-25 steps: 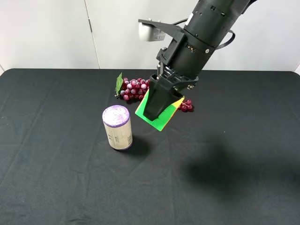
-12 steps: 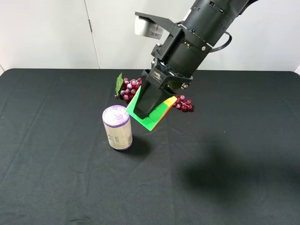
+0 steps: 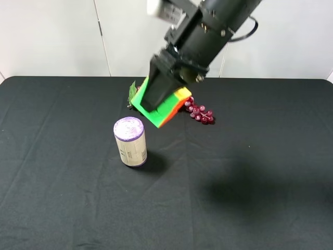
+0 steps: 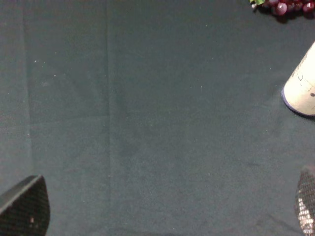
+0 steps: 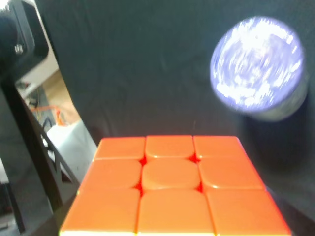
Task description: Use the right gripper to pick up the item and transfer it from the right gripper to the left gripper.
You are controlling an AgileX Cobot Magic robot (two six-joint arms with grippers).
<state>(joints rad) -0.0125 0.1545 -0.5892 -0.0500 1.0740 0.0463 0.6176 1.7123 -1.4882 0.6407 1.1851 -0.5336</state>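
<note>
Green-orange cube [image 3: 167, 110] pinched by right end effector [image 3: 156, 104], left end effector [image 4: 165, 206] spread

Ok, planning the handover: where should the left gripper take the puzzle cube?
Likely the lower end of the puzzle cube, jutting past the right gripper. Come from the left and below, open left gripper pinching the side faces left bare.

black table [image 3: 62, 198], can [image 3: 130, 141], grapes [image 3: 200, 113]

Small print on can [image 3: 130, 143] illegible.
</note>
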